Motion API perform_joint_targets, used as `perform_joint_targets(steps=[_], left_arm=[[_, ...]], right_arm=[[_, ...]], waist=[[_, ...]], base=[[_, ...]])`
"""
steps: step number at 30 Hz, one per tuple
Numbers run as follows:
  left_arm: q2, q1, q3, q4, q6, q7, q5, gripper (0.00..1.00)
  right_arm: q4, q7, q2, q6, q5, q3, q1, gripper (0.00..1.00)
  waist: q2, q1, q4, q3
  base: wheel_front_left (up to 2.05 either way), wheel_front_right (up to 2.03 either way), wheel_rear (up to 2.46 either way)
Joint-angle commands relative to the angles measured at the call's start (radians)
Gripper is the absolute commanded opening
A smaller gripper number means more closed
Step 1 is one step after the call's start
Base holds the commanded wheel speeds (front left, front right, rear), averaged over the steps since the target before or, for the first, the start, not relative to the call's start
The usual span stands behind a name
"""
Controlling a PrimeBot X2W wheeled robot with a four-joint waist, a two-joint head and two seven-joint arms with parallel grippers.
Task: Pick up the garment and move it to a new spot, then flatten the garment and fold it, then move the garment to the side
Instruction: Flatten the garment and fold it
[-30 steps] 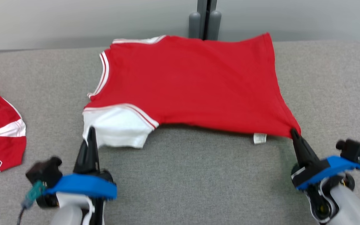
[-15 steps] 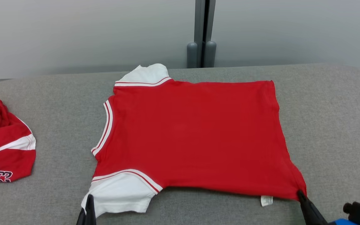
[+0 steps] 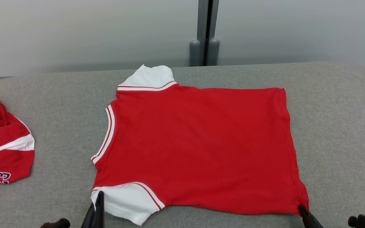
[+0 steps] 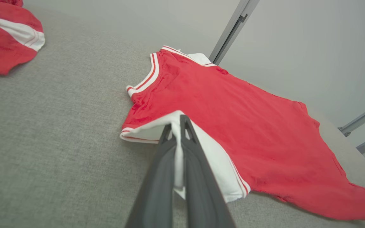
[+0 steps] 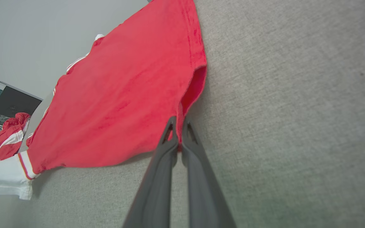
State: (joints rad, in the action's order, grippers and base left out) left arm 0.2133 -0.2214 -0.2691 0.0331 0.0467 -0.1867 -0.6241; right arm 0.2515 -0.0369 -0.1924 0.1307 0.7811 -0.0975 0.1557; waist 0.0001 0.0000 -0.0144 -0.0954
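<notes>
While the left claw is pinching the shirt's sleeve and the right claw its hem, flattening is likely ending, calling for folding

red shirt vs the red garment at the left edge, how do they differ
The red shirt lies spread flat; the left garment is bunched. The red shirt shows plain red; the left garment shows printed numerals. The left end effector and right end effector pinch the red shirt's near corners; the left garment is untouched. Both are red with white trim.
</notes>
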Motion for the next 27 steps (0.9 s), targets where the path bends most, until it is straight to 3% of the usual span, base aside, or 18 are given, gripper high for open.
perform_joint_targets(steps=[1, 13, 26, 27], left_arm=[[0.016, 0.041, -0.003, -0.002, -0.009, 0.011, 0.014, 0.0], [0.078, 0.321, -0.018, 0.131, -0.077, 0.089, 0.037, 0.0], [0.076, 0.629, -0.061, 0.475, -0.145, 0.086, 0.059, 0.0], [0.078, 0.644, -0.074, 0.498, -0.151, 0.083, 0.068, 0.0]], right_arm=[[-0.014, 0.015, 0.008, 0.0, -0.009, 0.018, -0.007, 0.0], [-0.019, 0.157, 0.059, 0.0, -0.011, 0.091, -0.158, 0.0], [0.155, 0.137, 0.067, 0.0, -0.014, 0.074, -0.413, 0.0], [0.169, 0.131, 0.066, 0.0, -0.015, 0.068, -0.426, 0.35]], waist=[[-0.0001, 0.0, -0.001, 0.0], [-0.0001, 0.0, -0.043, -0.043], [-0.0001, 0.0, -0.064, -0.118], [-0.0001, 0.0, -0.063, -0.12]], base=[[0.0, 0.0, 0.0], [0.0, 0.0, 0.0], [0.0, 0.0, 0.0], [0.0, 0.0, 0.0]])
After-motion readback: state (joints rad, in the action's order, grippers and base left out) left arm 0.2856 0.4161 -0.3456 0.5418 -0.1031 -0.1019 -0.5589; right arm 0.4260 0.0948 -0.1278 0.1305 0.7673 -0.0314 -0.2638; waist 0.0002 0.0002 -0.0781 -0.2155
